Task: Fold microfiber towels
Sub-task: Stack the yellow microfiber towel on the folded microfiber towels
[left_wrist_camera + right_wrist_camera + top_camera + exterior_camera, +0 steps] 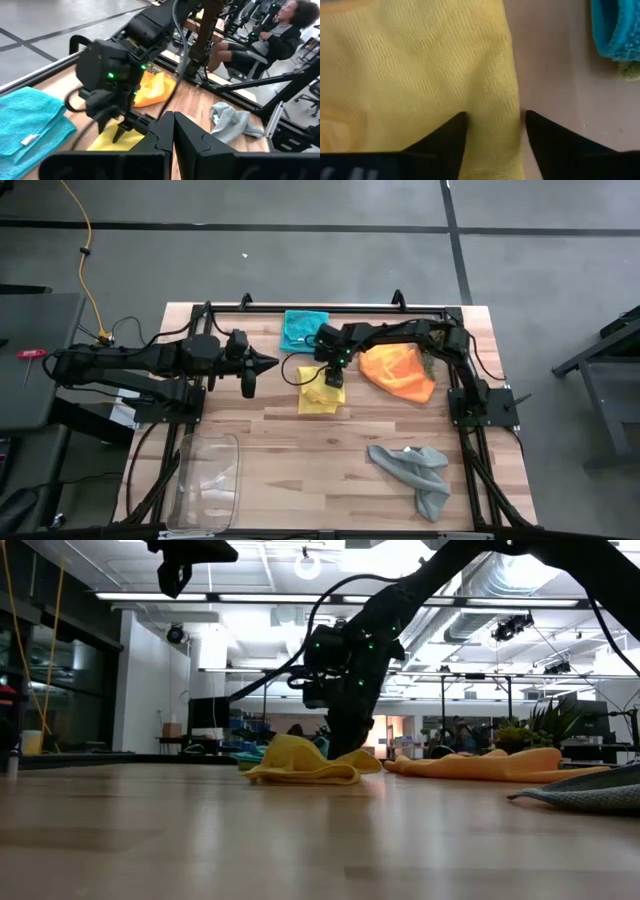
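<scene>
1. The left gripper [270, 364] hovered above the left half of the wooden desk [270, 440], its fingers pressed together on nothing; this arm looked to be waiting.
2. Toward the desk's near left corner stood a clear plastic tray [208, 475], holding no towel.
3. At the far edge, left of centre, lay the teal microfiber towel [302, 328], flat and squared off. It seemed already folded, with a sliver of lime green cloth [631, 73] peeking from under it in the right wrist view.
4. Just in front of it, mid-desk, lay the soft yellow microfiber towel [320, 397], doubled over but lumpy. The right gripper [334, 377] was down on its far edge, fingers apart and straddling a ridge of the yellow cloth without visibly pinching it. I judged this fold to be the step in hand, not yet finished.
5. To the right, the orange microfiber towel [398, 372] sat in a loose heap beneath the right arm, unfolded.
6. Near the front right, the grey microfiber towel [415, 473] lay crumpled, also unfolded.
7. By my reckoning, one or two towels were done, one was under way, and two remained.
</scene>
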You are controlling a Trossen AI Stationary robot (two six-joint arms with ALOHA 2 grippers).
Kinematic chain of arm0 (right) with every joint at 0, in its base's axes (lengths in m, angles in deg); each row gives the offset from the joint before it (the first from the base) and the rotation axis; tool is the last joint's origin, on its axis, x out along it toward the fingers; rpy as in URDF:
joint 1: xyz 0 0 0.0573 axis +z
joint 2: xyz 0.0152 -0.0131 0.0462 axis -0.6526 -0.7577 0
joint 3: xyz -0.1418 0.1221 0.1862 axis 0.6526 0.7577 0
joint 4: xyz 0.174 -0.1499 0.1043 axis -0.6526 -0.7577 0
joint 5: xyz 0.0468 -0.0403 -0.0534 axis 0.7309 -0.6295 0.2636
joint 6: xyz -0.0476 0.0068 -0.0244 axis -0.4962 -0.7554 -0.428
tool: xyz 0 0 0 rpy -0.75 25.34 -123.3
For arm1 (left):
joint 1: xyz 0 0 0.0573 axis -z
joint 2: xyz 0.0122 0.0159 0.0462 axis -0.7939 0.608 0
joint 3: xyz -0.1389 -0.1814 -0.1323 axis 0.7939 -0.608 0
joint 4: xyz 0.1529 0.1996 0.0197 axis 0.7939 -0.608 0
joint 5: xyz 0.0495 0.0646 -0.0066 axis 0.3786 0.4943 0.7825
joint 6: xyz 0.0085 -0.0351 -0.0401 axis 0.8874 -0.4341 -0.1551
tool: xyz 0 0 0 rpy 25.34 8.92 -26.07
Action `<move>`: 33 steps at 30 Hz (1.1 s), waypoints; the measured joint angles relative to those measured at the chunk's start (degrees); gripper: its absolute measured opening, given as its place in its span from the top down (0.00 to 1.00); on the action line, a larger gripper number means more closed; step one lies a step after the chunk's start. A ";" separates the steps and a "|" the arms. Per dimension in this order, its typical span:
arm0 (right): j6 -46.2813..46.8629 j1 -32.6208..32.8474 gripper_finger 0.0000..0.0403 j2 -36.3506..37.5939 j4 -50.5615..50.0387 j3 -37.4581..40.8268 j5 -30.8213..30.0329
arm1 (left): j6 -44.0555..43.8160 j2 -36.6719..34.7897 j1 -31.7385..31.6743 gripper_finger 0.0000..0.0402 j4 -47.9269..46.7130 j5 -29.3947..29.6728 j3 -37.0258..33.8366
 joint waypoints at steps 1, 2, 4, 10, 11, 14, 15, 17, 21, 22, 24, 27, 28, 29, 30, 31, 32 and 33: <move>-0.45 0.59 0.59 0.00 0.03 0.03 -1.05 | 0.32 0.00 -0.01 1.00 0.00 0.21 0.00; -0.63 1.21 0.64 0.00 0.02 0.07 -2.02 | 0.42 -0.18 -0.01 1.00 -0.03 0.51 0.00; -0.41 2.57 0.75 0.00 -0.09 0.09 -3.96 | 1.21 -1.41 -0.02 1.00 -0.83 1.45 0.02; 0.84 5.24 0.97 -0.05 1.13 -0.02 -6.22 | 3.62 -7.49 -0.02 1.00 -8.33 8.08 2.23; 0.94 5.44 0.97 -0.15 1.20 -0.38 -6.47 | 3.66 -8.67 -0.02 1.00 -8.97 9.23 2.32; 0.92 5.52 0.99 -0.59 1.24 -2.16 -6.22 | 4.65 -12.04 -0.02 1.00 -10.48 10.93 2.32; 0.79 5.52 0.99 -0.79 1.33 -3.10 -6.27 | 4.68 -12.93 -0.02 1.00 -10.98 11.40 2.32; 0.13 5.13 0.99 -0.77 1.93 -5.54 -6.93 | 4.67 -14.40 -0.02 1.00 -11.87 12.95 2.34; -1.38 3.26 1.00 -0.48 3.99 -10.04 -10.41 | 4.63 -16.46 -0.03 1.00 -13.51 15.21 2.34; -1.59 2.60 1.00 -0.50 4.23 -10.92 -11.28 | 4.61 -16.77 -0.04 1.00 -13.66 15.35 2.36; -1.68 1.03 1.00 -0.50 4.94 -12.82 -12.39 | 4.59 -17.05 -0.04 1.00 -13.64 15.35 2.36; -2.11 -1.86 1.00 -0.48 5.03 -15.26 -14.19 | 4.55 -17.00 -0.04 1.00 -13.67 15.35 2.36; -2.55 -2.83 1.00 -0.48 4.70 -15.87 -14.47 | 4.55 -17.00 -0.04 1.00 -13.67 15.34 2.36; -3.10 -3.77 1.00 -0.48 4.57 -16.34 -14.61 | 4.52 -16.98 -0.04 1.00 -13.67 15.34 2.36; -3.76 -4.72 1.00 -0.48 4.61 -16.86 -14.67 | 4.45 -16.98 -0.04 1.00 -13.66 15.32 2.36; -4.43 -5.65 1.00 -0.48 4.61 -17.39 -14.70 | 4.17 -16.98 -0.04 1.00 -13.67 15.28 2.36; -5.13 -6.56 1.00 -0.48 4.76 -17.75 -14.73 | 3.94 -16.98 -0.04 1.00 -13.66 15.28 2.36; -5.58 -7.38 1.00 -0.46 5.01 -17.94 -14.73 | 3.69 -16.96 -0.04 1.00 -13.66 15.26 2.36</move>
